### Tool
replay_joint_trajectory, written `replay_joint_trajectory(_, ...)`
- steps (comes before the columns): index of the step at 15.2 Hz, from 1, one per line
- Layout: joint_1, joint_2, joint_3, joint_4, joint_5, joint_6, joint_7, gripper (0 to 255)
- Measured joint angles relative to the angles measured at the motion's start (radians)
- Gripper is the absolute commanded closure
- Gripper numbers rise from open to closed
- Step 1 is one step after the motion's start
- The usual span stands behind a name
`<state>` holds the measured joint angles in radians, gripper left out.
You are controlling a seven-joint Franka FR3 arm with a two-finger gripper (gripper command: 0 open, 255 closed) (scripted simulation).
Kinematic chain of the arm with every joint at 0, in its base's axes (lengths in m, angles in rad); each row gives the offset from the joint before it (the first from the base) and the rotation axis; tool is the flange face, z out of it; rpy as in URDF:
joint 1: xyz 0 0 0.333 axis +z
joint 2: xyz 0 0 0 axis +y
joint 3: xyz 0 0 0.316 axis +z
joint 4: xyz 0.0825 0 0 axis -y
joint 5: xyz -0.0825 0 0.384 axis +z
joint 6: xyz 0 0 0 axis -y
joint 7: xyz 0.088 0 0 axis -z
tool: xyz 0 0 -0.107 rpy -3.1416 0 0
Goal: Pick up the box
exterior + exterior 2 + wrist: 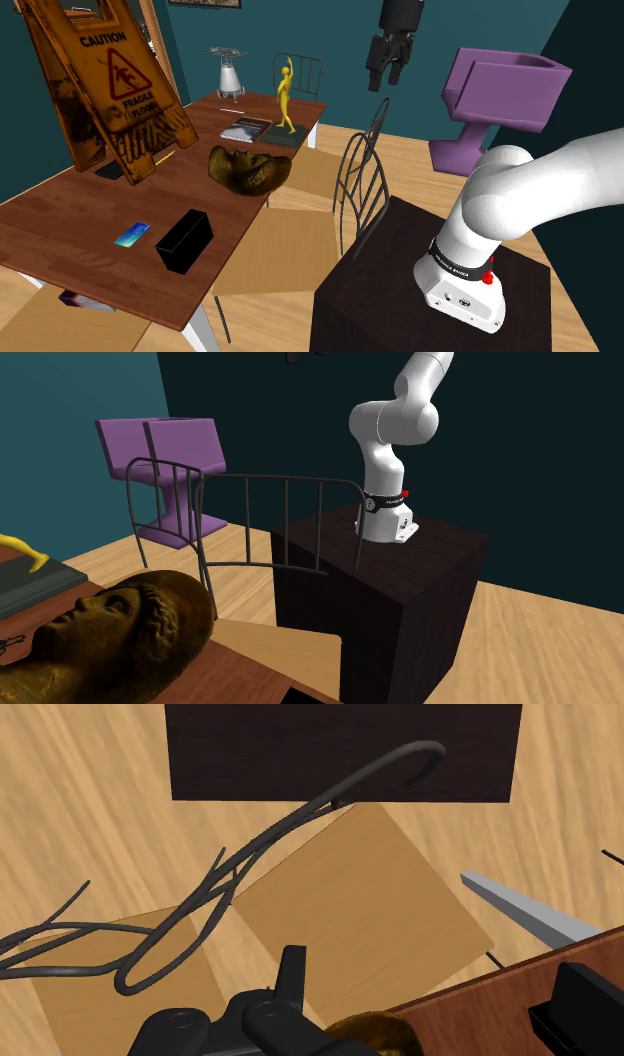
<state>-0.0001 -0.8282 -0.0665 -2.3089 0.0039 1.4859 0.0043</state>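
A black box (184, 240) lies flat on the brown wooden table (60, 215), near the edge that faces the chairs and just beside a thin blue slab (132, 235). The black gripper (386, 84) hangs high in the air, well apart from the box and off the table, above a wire-backed chair (362, 180). Its jaws are parted and hold nothing. In the wrist view the dark block cut off at the picture's edge is the gripper's own right finger, not the box.
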Motion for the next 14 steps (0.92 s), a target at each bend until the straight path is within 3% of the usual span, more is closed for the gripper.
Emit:
replay_joint_trajectory(4,-0.001,-0.004,0.049,-0.04,0.033,0.036,0.074,0)
replay_joint_trajectory(14,0.007,0.108,0.3,-0.123,0.188,0.249,0.436,0)
